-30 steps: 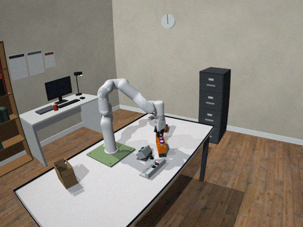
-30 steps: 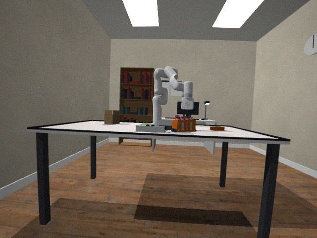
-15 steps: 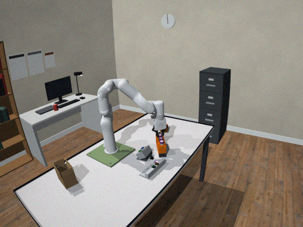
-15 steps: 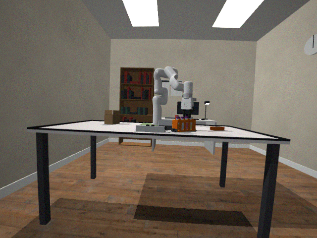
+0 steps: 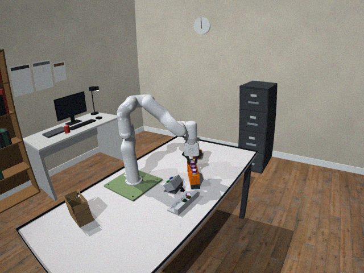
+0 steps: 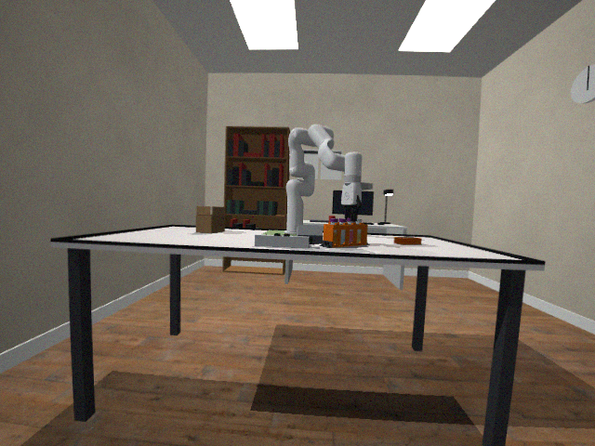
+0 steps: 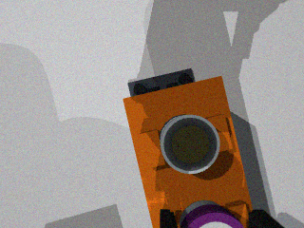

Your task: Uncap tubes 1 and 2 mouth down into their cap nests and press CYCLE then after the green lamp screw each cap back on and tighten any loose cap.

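Observation:
The orange decapping station (image 5: 194, 174) stands on the white table and also shows in the wrist view (image 7: 190, 157). In the wrist view the tube at its end (image 7: 190, 143) is open, a grey ring with no cap. The tube beside it carries a purple cap (image 7: 209, 219) at the bottom edge. My gripper (image 7: 214, 220) stands straight over that cap, one dark finger on each side. The fingers are slack around the cap and do not clamp it. The grey cap tray (image 5: 183, 202) lies in front of the station, with a small cap-like thing in one end nest (image 5: 187, 194). The key housing (image 5: 173, 183) sits beside it.
A cardboard box (image 5: 79, 208) stands at the near left of the table. The arm's green base plate (image 5: 132, 184) lies left of the stations. A flat orange object (image 6: 407, 240) lies on the table beyond the station.

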Motion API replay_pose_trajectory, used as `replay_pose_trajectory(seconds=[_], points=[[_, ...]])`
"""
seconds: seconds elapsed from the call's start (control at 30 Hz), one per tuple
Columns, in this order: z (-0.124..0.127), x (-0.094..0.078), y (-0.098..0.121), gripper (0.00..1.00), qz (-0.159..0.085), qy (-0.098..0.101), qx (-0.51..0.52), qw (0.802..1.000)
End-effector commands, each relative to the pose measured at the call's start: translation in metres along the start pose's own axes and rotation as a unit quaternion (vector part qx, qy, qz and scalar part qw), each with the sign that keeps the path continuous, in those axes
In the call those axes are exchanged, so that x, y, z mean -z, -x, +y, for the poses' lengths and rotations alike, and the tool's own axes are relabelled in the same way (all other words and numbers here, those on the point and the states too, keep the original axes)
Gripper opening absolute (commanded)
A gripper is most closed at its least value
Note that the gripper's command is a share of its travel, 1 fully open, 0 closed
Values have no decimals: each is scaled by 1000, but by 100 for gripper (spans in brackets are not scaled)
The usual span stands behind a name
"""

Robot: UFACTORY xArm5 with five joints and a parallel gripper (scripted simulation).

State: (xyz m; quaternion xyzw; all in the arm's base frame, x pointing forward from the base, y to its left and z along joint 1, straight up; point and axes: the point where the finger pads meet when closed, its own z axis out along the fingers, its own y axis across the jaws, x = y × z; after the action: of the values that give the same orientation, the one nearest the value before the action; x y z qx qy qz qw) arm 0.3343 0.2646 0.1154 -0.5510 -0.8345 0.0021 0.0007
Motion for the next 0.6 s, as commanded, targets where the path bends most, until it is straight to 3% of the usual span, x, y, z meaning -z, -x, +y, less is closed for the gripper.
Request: replay_pose_trajectory(seconds=[0.0, 0.07, 0.27, 0.57], points=[[1, 1, 0, 46, -2, 3, -139, 990], [1, 1, 0, 46, -2, 3, -139, 990], [1, 1, 0, 46, -2, 3, -270, 963], [1, 1, 0, 46, -2, 3, -272, 962]])
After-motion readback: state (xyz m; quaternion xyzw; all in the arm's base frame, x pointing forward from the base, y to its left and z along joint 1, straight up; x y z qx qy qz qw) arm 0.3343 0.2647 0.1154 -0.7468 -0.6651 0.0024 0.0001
